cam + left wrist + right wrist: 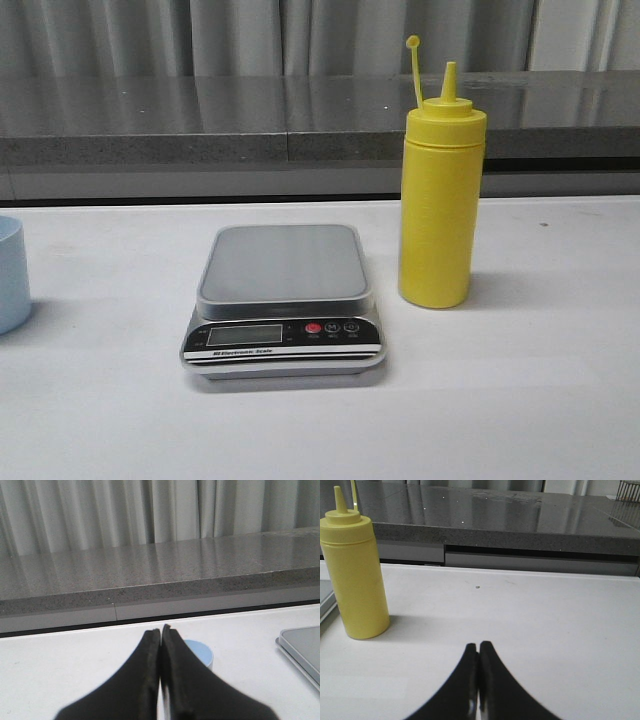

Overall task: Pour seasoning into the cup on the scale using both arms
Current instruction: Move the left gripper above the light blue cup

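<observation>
On the black-and-silver front of the scale, a small line of white print can be made out beneath the LCD display; it appears to read "Electronic Scale", though the letters are tiny. Nothing is shown on the display itself. The markings on the buttons beside it are too small to be read. No other lettering is seen.

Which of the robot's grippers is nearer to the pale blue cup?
Left. The shut left gripper sits just in front of the cup; the right gripper is over by the yellow bottle, with no cup in its view.
</observation>
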You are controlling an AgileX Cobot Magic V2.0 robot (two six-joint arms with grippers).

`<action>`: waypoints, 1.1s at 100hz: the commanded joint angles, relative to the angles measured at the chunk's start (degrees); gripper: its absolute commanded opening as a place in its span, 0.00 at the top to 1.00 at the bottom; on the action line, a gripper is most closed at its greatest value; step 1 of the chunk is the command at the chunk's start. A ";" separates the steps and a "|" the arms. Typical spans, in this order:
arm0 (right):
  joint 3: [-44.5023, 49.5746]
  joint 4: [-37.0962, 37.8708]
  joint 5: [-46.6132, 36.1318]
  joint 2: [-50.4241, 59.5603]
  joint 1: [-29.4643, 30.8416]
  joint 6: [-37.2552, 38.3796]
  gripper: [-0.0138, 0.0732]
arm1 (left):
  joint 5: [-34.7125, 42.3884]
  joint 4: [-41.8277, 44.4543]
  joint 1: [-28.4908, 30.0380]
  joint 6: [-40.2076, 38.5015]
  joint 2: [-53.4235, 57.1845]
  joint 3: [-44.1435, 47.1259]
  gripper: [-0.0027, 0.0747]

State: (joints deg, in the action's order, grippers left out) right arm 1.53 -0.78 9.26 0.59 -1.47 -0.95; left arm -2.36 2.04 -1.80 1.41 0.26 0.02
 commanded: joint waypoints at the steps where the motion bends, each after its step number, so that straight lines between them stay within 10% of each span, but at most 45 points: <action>1: -1.19 0.03 -4.70 1.19 0.34 -0.28 0.92 | 4.22 0.04 -0.09 -0.05 1.56 2.30 0.99; 51: -1.19 0.03 -4.70 1.19 0.34 -0.28 0.92 | 1.05 -4.88 -0.09 -0.15 -2.29 -2.31 0.99; 110: -1.19 0.03 -4.70 1.19 0.34 -0.28 0.92 | -13.27 -8.79 -0.09 -7.24 -47.68 -32.85 0.99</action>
State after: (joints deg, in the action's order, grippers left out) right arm 1.53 -0.78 9.26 0.59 -1.47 -0.95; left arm -14.04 -6.07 -1.80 -5.13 -41.39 -24.99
